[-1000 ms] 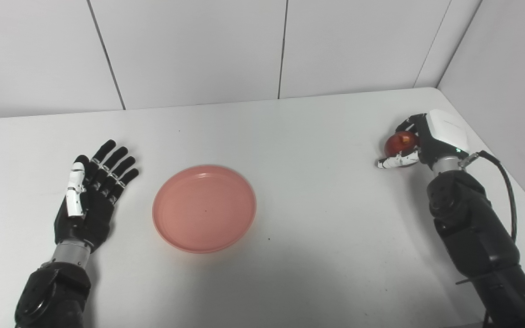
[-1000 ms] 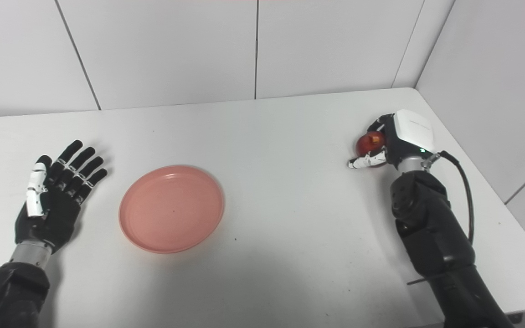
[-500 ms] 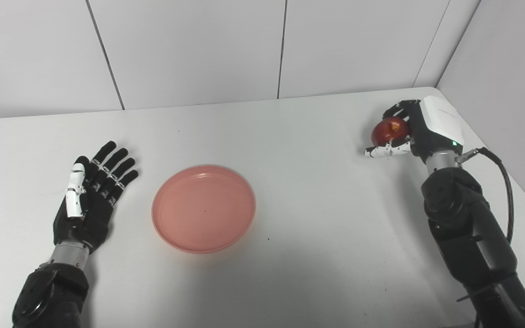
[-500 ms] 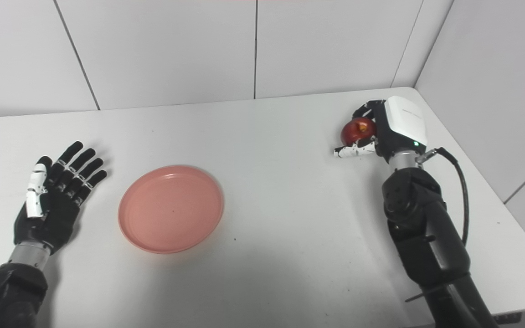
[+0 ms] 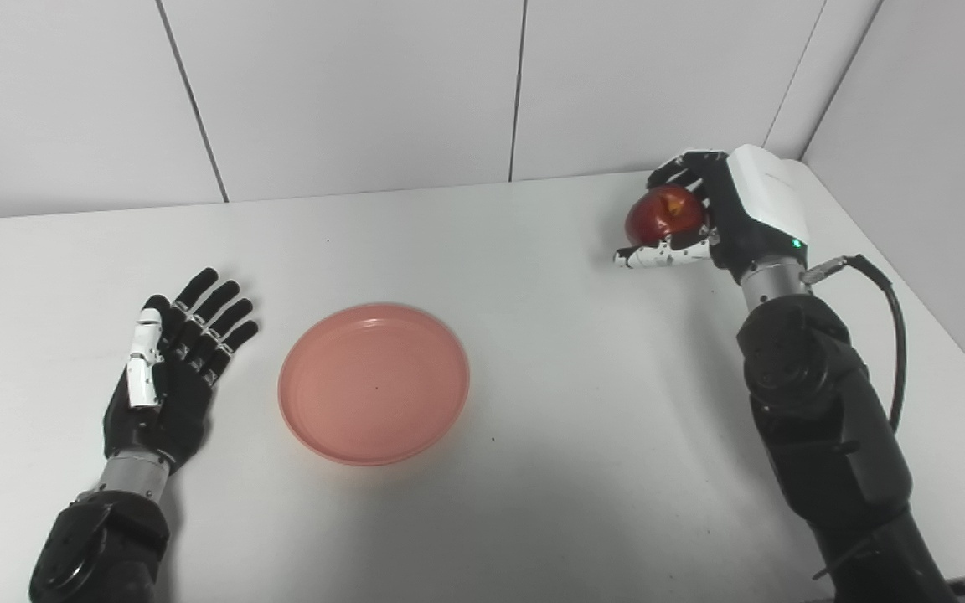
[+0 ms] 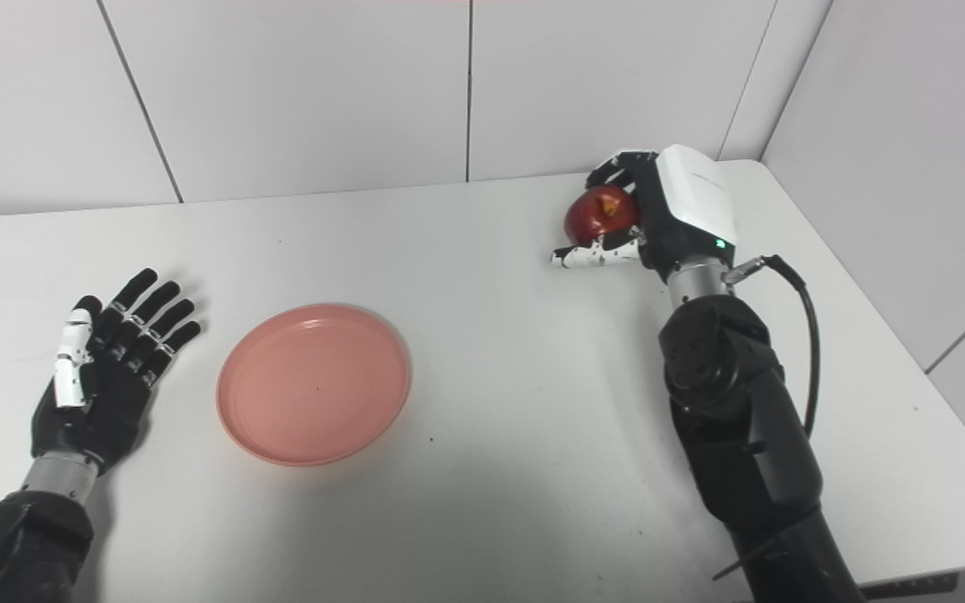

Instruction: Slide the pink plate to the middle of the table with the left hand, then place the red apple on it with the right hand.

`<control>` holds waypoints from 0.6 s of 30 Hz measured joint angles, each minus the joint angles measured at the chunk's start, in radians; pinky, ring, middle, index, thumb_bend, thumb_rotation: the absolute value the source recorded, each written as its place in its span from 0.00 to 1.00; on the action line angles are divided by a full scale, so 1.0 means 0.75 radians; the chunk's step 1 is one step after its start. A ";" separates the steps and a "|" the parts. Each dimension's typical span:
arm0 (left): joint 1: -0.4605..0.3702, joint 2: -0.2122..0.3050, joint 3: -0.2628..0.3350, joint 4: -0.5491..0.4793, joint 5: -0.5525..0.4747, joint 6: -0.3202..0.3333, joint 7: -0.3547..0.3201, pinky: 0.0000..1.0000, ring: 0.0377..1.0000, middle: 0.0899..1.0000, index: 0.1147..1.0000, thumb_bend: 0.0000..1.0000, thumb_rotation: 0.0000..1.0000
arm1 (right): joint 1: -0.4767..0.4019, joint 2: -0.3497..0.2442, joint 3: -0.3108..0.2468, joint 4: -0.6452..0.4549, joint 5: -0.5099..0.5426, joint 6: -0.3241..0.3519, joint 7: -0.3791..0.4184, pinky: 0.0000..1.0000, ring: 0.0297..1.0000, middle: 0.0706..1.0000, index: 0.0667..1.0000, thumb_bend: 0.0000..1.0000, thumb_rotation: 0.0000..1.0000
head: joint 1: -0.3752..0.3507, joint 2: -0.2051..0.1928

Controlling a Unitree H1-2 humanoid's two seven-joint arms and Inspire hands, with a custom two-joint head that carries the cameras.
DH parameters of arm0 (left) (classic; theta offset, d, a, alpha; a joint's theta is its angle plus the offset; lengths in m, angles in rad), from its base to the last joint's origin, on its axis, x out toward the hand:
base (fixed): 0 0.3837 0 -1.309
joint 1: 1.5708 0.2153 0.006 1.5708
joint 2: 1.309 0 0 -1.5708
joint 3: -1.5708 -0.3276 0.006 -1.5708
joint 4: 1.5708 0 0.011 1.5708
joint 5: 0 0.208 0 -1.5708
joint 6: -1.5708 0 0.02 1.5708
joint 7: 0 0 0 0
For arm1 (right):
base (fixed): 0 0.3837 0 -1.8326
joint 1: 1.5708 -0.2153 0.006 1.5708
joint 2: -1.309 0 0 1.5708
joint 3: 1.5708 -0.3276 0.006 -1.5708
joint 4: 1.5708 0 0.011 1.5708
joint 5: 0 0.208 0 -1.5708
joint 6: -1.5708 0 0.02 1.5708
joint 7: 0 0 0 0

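The pink plate (image 5: 374,383) lies flat on the white table, a little left of its middle, with nothing on it. My left hand (image 5: 171,368) rests palm up to the left of the plate, fingers spread, clear of the rim. My right hand (image 5: 713,213) is raised above the table's far right part, shut on the red apple (image 5: 661,215). Its fingers wrap round the apple's far side and its white thumb lies along its near side. A wide stretch of table separates the apple from the plate.
The table (image 5: 583,402) ends at white wall panels (image 5: 365,92) along the back and right. A black cable (image 5: 889,335) loops from my right wrist down beside the forearm. Nothing else stands on the table.
My right hand has lifted the apple off the table and carried it up and to the left, toward the plate. My left hand and the plate have barely moved.
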 measured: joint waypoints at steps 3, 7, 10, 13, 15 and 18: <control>0.002 -0.013 -0.011 -0.007 0.004 0.000 0.010 0.81 0.81 0.81 0.79 0.38 1.00 | -0.018 0.037 0.041 -0.002 0.000 -0.001 0.003 0.29 0.37 0.40 0.48 0.53 0.00 | 0.031 0.000; 0.004 -0.015 -0.021 -0.032 0.022 0.000 0.024 0.80 0.81 0.80 0.78 0.38 1.00 | -0.050 0.085 0.107 -0.003 -0.001 -0.001 0.022 0.31 0.38 0.41 0.48 0.53 0.00 | 0.065 0.000; 0.005 -0.027 -0.031 -0.045 0.032 0.000 0.046 0.79 0.80 0.80 0.78 0.38 1.00 | -0.062 0.123 0.152 -0.003 0.009 -0.005 0.031 0.30 0.37 0.40 0.48 0.53 0.00 | 0.116 -0.004; 0.011 -0.047 -0.038 -0.050 0.056 0.000 0.073 0.79 0.80 0.80 0.77 0.38 1.00 | -0.071 0.157 0.191 0.002 0.012 -0.022 0.030 0.31 0.37 0.40 0.49 0.53 0.00 | 0.149 -0.004; 0.017 -0.063 -0.044 -0.058 0.060 0.002 0.095 0.79 0.80 0.79 0.77 0.38 1.00 | -0.084 0.184 0.216 0.014 0.011 -0.027 0.029 0.30 0.36 0.40 0.49 0.53 0.00 | 0.178 -0.006; 0.029 -0.077 -0.056 -0.087 0.063 0.004 0.115 0.78 0.80 0.79 0.77 0.38 1.00 | -0.103 0.215 0.250 0.018 0.007 -0.028 0.029 0.31 0.37 0.40 0.48 0.53 0.00 | 0.199 -0.006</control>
